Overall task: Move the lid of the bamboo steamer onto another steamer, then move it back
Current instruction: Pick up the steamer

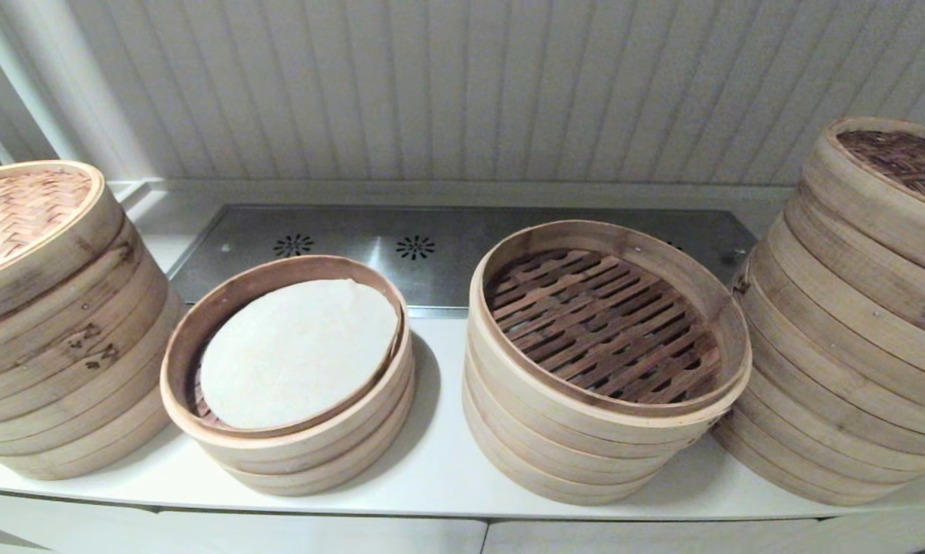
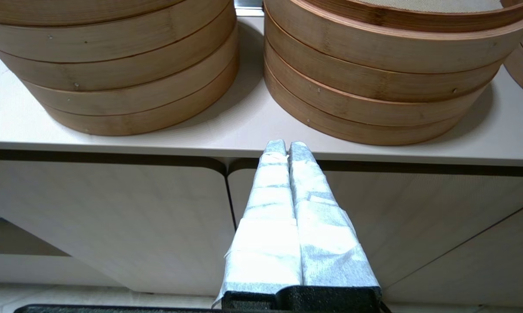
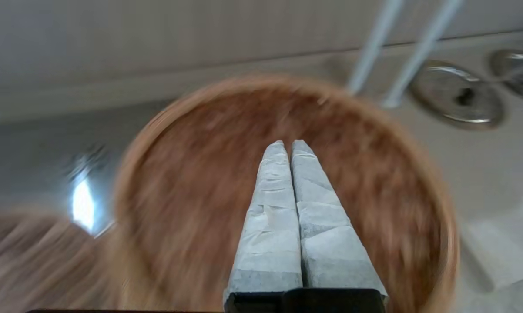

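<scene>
Right claw [image 3: 287, 145]: fingers pressed together, above a woven steamer lid [image 3: 287, 191] | Left claw [image 2: 286, 147]: fingers pressed together, parked below the counter [image 2: 244, 126] edge | Counter: lined steamer [image 1: 289, 377] and open steamer [image 1: 605, 362] between two lidded stacks.

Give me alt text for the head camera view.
Four bamboo steamer stacks line a white counter: a lidded stack at far left, a cloth-lined steamer, an open slatted steamer, and a tall lidded stack at far right.

light: soft, even | right wrist: motion-blurred | head: edges bowed
</scene>
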Available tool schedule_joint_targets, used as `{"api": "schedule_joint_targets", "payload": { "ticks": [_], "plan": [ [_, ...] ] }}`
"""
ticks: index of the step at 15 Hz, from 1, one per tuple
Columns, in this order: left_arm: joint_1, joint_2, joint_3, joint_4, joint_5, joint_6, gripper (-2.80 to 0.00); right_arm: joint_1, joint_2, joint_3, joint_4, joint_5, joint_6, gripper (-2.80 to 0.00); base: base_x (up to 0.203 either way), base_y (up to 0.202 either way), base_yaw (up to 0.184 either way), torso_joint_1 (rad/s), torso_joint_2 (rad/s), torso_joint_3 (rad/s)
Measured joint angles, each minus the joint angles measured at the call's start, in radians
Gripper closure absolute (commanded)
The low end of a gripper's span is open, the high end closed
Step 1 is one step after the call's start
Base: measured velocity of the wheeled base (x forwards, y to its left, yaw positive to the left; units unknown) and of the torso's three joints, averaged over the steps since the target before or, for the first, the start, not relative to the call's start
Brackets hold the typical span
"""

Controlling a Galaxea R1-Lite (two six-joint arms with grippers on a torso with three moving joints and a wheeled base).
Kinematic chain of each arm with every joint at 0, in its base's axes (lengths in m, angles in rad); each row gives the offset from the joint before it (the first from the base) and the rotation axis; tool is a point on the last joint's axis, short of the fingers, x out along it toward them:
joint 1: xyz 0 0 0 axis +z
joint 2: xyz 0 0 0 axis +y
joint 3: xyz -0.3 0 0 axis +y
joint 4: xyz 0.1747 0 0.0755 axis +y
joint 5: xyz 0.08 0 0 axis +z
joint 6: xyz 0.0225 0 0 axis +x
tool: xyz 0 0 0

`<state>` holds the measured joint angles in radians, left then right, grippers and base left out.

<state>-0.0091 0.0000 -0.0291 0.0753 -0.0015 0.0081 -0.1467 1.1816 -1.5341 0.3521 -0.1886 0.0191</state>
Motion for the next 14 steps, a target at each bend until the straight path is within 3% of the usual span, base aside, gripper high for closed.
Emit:
{"api": "schedule_joint_targets", "payload": {
  "ticks": [2,3,9,14],
  "plan": [
    [0.0,0.0,0.0,0.0,0.0,0.001,0.0,-0.01,0.083,-0.002,-0.09,-0.074,0.0,0.0,0.0,0.0,0.0,0.0,0.0,0.0],
    [0.0,0.0,0.0,0.0,0.0,0.0,0.0,-0.01,0.119,-0.001,-0.133,-0.093,0.001,-2.8,0.0,0.0,0.0,0.0,0.0,0.0],
    [0.0,0.0,-0.002,0.007,0.0,0.004,0.0,-0.011,0.195,0.005,-0.168,-0.096,0.0,-2.8,0.0,0.0,0.0,0.0,0.0,0.0],
    [0.0,0.0,-0.002,0.007,0.0,0.003,0.0,-0.024,0.216,0.087,-0.233,-0.089,0.015,-2.8,0.0,0.0,0.0,0.0,0.0,0.0]
  ]
}}
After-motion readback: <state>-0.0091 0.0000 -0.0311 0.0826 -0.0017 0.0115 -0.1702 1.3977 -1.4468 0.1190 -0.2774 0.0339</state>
